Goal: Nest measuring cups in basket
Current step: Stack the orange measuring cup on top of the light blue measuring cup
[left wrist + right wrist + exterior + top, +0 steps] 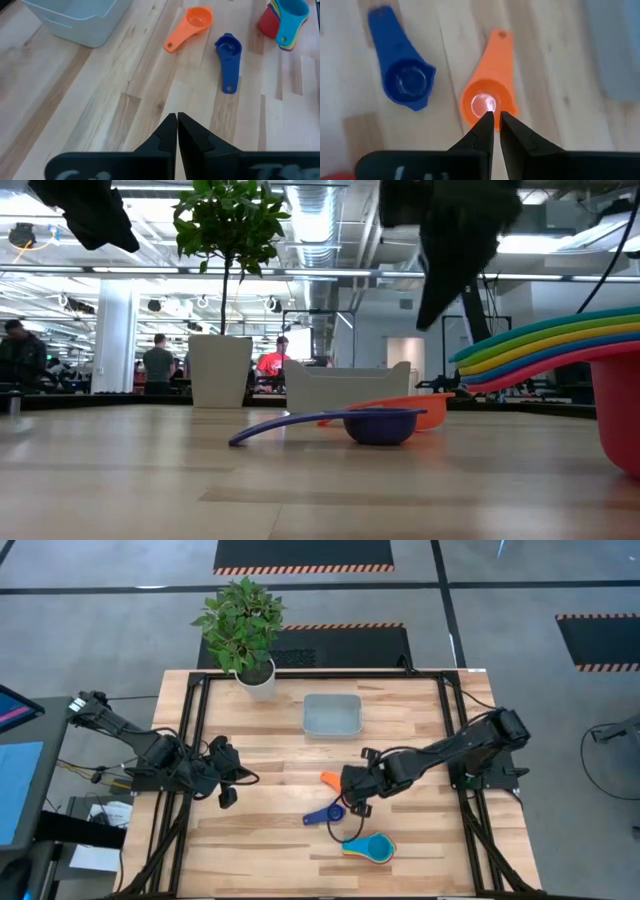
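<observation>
While the basket (332, 715) sits at the far middle of the table (270, 840) with nothing visible inside it, all the cups lie out on the wood nearer the front. Two lie singly: the orange cup (331, 779) just in front of the basket, and the dark blue cup (324, 814) a little nearer the front edge. In the high view the dark blue cup's handle runs out to the left, lying almost across the table; the orange cup's handle points left and slightly away. A nested stack (370, 848) stands further forward and to the right, showing light blue on top with yellow, green and red edges beneath; its handles fan the same way, and I cannot count its layers for certain.

Over the orange cup hovers the right gripper (493, 121), its fingers pressed nearly together with nothing between them, tips above the bowl. At the table's left side waits the left gripper (177, 125), clenched on nothing. A potted plant (243, 630) stands at the far left corner.
</observation>
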Controlling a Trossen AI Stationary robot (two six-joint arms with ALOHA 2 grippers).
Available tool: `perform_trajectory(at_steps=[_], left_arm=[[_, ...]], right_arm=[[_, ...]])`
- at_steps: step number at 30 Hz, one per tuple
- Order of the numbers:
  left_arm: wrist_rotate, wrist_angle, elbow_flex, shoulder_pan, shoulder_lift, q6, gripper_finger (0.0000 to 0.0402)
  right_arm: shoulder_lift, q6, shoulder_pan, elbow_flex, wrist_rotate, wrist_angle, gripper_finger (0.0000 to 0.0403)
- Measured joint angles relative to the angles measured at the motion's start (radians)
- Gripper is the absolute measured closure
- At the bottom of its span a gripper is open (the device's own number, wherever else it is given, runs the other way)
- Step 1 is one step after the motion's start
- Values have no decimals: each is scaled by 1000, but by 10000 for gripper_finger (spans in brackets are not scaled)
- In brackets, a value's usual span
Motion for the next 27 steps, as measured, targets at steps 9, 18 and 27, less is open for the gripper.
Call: perform_trajectory(at_steps=[9, 18, 27], left_arm=[[-11, -1, 0, 0, 0, 8, 400], [-12, -1, 0, 0, 0, 3, 400], [-12, -1, 0, 0, 0, 0, 400]], right_arm=[[105, -23, 6, 1, -62, 15, 352], [94, 24, -12, 86, -60, 29, 346], [91, 53, -43, 93, -149, 16, 248]])
